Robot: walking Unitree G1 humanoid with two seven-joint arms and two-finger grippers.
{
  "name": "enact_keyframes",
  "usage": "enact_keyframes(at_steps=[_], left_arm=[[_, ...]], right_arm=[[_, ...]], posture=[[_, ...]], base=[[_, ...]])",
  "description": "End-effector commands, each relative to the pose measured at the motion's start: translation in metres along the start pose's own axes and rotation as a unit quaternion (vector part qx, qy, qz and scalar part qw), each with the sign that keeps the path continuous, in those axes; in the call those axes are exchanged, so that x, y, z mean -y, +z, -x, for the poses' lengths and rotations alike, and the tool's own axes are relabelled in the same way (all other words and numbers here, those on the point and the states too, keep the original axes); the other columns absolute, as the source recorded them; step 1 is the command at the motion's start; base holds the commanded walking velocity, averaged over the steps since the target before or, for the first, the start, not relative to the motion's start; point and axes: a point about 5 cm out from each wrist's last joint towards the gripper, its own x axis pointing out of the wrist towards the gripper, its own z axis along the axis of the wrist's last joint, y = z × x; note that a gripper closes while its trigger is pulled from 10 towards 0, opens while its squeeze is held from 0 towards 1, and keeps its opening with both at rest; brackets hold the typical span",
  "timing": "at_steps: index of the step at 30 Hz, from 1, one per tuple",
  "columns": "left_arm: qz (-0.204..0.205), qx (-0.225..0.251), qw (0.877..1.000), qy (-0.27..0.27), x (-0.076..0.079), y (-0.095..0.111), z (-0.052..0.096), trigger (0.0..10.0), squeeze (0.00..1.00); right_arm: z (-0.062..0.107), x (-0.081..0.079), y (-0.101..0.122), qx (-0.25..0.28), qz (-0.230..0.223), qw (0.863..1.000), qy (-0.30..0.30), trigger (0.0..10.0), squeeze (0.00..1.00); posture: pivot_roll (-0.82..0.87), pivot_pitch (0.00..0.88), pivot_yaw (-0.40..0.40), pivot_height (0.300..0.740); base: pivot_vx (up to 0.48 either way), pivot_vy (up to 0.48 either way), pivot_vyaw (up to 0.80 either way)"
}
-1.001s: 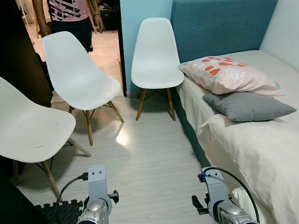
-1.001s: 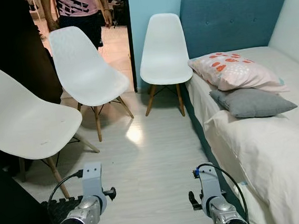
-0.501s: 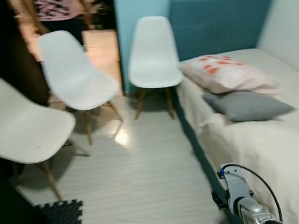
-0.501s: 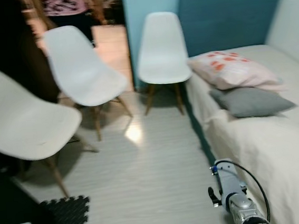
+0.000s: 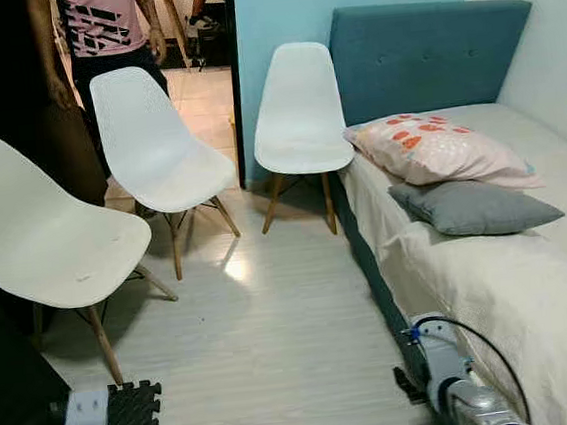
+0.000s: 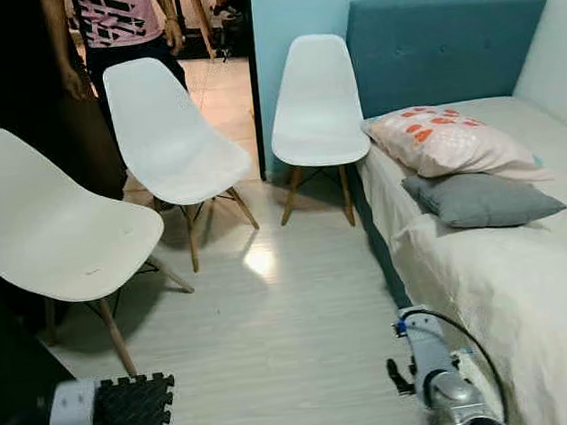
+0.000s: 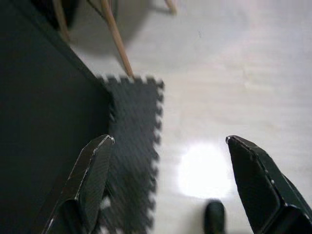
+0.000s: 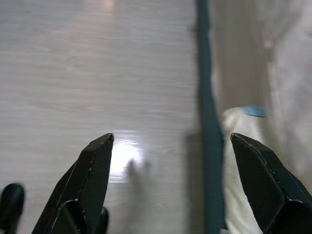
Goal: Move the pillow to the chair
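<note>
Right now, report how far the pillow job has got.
Nothing looks done: the patterned pillow and the grey pillow both lie on the bed, and the nearest white chair has a bare seat. Nothing is in hand: the left hand and the right hand hang open over the floor. Left: reach, grasp, carry, set down.

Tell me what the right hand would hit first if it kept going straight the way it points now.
Probably the pale wood floor. The right hand, fingers open, points down at it, just beside the bed's teal base; nothing lies between, though depth is hard to judge.
</note>
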Motion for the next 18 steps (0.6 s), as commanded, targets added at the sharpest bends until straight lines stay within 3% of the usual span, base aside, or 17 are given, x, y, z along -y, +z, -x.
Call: enact_keyframes(at_steps=[1, 6, 11, 13, 18], left_arm=[[-0.008, 0.026, 1.0, -0.003, -0.007, 0.012, -0.002, 10.0, 0.0], [-0.016, 0.051, 0.999, -0.003, -0.013, 0.026, -0.006, 10.0, 0.0], [-0.016, 0.044, 0.999, -0.016, 0.0, 0.023, -0.007, 10.0, 0.0], [0.004, 0.03, 0.999, -0.018, 0.009, 0.014, -0.005, 10.0, 0.0], [0.021, 0.019, 0.999, -0.017, 0.017, 0.007, -0.003, 10.0, 0.0]], right_arm=[[0.003, 0.016, 0.002, 0.005, 0.01, 1.0, -0.013, 10.0, 0.0], [0.006, 0.03, 0.004, 0.009, 0.012, 1.0, -0.023, 10.0, 0.0], [0.008, 0.014, -0.01, 0.009, -0.004, 1.0, 0.028, 10.0, 0.0], [0.008, 0.001, -0.02, 0.004, -0.036, 0.999, 0.041, 10.0, 0.0], [0.009, -0.006, -0.028, -0.005, -0.068, 0.997, 0.04, 10.0, 0.0]], posture=[[0.14, 0.0, -0.063, 0.74], [0.13, 0.0, -0.062, 0.74], [0.1, 0.0, -0.055, 0.74], [0.1, 0.0, -0.054, 0.74], [0.1, 0.0, -0.056, 0.74]], base=[[0.0, 0.0, 0.0], [0.0, 0.0, 0.0], [0.0, 0.0, 0.0], [0.0, 0.0, 0.0], [0.0, 0.0, 0.0]])
